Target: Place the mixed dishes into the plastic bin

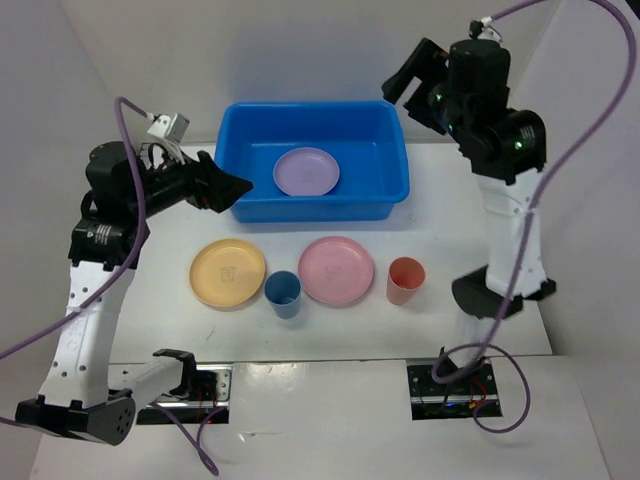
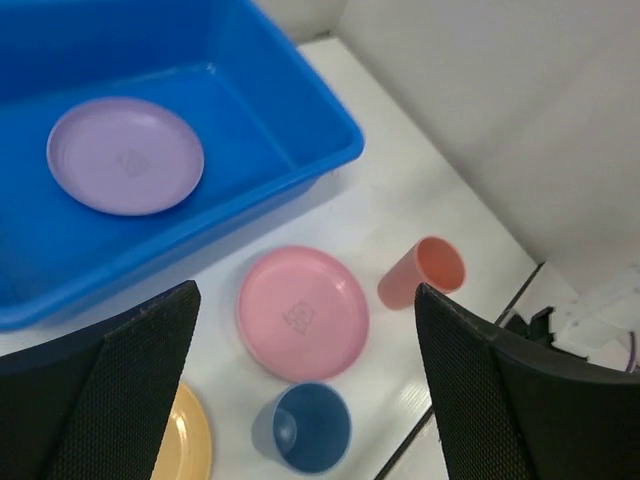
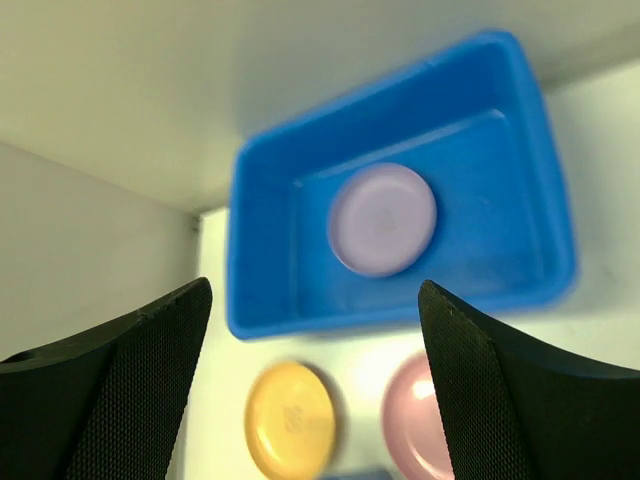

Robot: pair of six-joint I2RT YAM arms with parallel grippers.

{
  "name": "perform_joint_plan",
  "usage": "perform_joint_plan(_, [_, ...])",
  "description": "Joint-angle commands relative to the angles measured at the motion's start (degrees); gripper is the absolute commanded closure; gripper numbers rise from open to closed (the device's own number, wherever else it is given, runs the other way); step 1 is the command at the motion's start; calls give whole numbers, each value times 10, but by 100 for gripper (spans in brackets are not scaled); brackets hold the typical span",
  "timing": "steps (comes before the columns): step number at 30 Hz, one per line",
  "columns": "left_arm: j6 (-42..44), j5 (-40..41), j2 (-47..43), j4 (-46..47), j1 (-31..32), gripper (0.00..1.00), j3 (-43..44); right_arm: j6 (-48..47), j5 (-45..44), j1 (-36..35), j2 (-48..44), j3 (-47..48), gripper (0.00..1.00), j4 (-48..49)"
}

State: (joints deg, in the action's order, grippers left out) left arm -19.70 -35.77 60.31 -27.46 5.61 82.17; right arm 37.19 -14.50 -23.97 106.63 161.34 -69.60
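**Work area.** The bin [image 1: 320, 208] stands at the far centre of the table [image 1: 330, 335], long side facing the arms. 1 dish lies inside it: the lilac plate [image 1: 306, 170], flat on the floor, right side up, near the middle and clear of all 4 walls.

**Dishes outside the bin.** 4 dishes stand in a row on the table in front of the bin. From left to right in the top view:
1. Yellow plate [image 1: 228, 272], flat.
2. Blue cup [image 1: 283, 293], upright, mouth up, set slightly nearer the arm bases than the plates. It sits between the 2 plates and just beside each; contact with the pink plate cannot be confirmed.
3. Pink plate [image 1: 336, 269], flat.
4. Salmon cup [image 1: 405, 280], upright, mouth up, near the pink plate but apart from it.

**Left gripper** [image 1: 238, 187]. It hangs in the air at the left end of the bin, well above rim height and pointing toward the bin. The left wrist view shows its fingers [image 2: 130, 390] spread wide with nothing between them; the pink plate and blue cup are visible on the table through the gap.

**Right gripper** [image 1: 405, 95]. It is raised high at the far right corner of the bin. The right wrist view is blurred, but its fingers [image 3: 130, 380] stand wide apart and hold nothing; the bin and the lilac plate lie well below
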Motion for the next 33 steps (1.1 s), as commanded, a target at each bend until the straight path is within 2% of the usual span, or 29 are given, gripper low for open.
perform_joint_plan(1, [-19, -11, 10, 6, -19, 6, -46, -12, -70, -6, -81, -138, 12, -52])
perform_joint_plan(2, [-24, 4, 10, -3, -25, 6, -63, -12, -70, 2, -155, -222, 12, -52])
perform_joint_plan(3, [-34, 10, 4, -3, -32, 9, -81, -5, -61, 21, -190, -260, 12, -45])
perform_joint_plan(4, [-58, 11, -2, -3, -46, 15, -121, -5, -52, 27, -222, -336, 12, -37])
perform_joint_plan(6, [-87, 11, -7, 18, -70, 28, -159, -5, -25, 27, -306, -411, 12, -1])
perform_joint_plan(7, [-112, 11, -15, 27, -80, 42, -176, -5, -13, 27, -329, -490, 12, 14])
perform_joint_plan(8, [-123, 22, -15, 35, -89, 71, -191, -5, -4, 27, -369, -533, 12, 31])
perform_joint_plan(11, [-136, 39, -22, 36, -139, 98, -219, -13, 57, 51, -407, -687, 12, 98])
perform_joint_plan(12, [-136, 53, -22, 17, -150, 100, -219, -19, 94, 59, -413, -715, 10, 113])
perform_joint_plan(14, [-129, 83, -15, -6, -182, 97, -227, -24, 118, 59, -421, -775, 10, 157])
perform_joint_plan(15, [-124, 90, -15, -7, -191, 89, -233, -29, 139, 59, -421, -794, 10, 169])
perform_joint_plan(17, [-140, 104, -9, 4, -216, 86, -273, -48, 146, 59, -421, -800, 10, 197])
perform_joint_plan(18, [-148, 112, -9, 10, -221, 79, -287, -56, 146, 59, -416, -800, 10, 204])
perform_joint_plan(19, [-155, 122, -4, 16, -221, 68, -299, -66, 151, 70, -409, -800, 10, 210])
perform_joint_plan(20, [-161, 131, 3, 16, -221, 65, -307, -83, 151, 75, -404, -800, 10, 222])
perform_joint_plan(22, [-161, 160, 15, 16, -221, 52, -314, -96, 178, 88, -396, -794, 10, 238])
perform_joint_plan(26, [-121, 190, 65, 9, -221, 15, -314, -108, 225, 106, -383, -808, 10, 283])
perform_joint_plan(27, [-113, 196, 73, 9, -221, 12, -314, -108, 231, 106, -377, -816, 10, 292])
perform_joint_plan(33, [-72, 271, 106, -1, -221, 12, -319, -108, 267, 106, -372, -843, 9, 349])
